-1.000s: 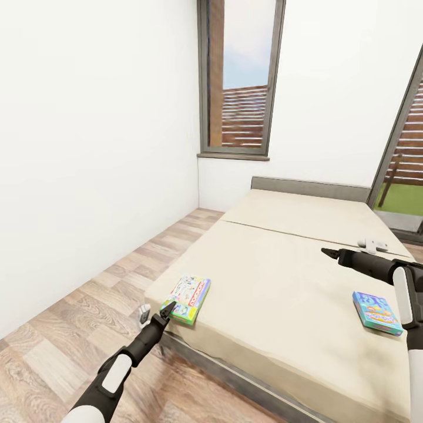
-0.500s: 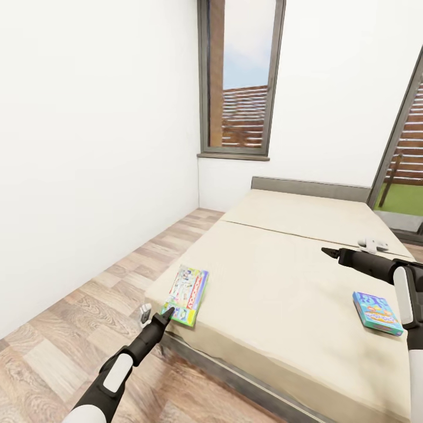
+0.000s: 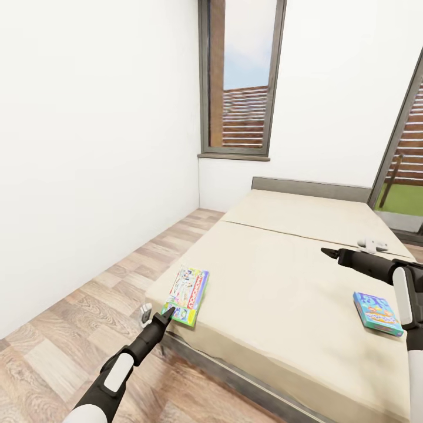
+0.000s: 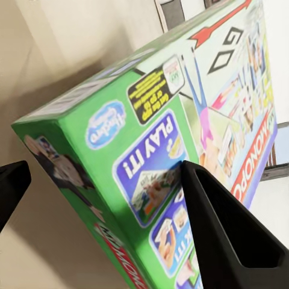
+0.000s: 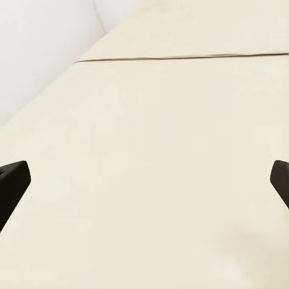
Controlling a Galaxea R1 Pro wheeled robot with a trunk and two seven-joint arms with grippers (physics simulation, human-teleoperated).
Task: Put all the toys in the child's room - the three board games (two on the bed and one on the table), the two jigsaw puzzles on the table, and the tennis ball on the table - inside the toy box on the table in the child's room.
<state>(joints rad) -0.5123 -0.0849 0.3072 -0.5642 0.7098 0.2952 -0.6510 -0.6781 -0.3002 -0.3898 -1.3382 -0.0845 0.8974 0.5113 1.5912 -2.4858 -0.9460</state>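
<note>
Rotated since a second ago: green board game (image 3: 187, 288) now tilts up lengthwise at the bed (image 3: 282, 282) corner, left claw (image 3: 169, 310) at its near end, fingers spread wide around that corner. Right claw (image 3: 326, 252) hovers wide open over bare mattress; blue board game (image 3: 377, 313) lies near the right arm.

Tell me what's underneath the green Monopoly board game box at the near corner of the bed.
The green Monopoly board game box is tilted up off the beige mattress, near its corner edge. The left gripper is at its near end. Whatever lies directly beneath the box is covered.
</note>
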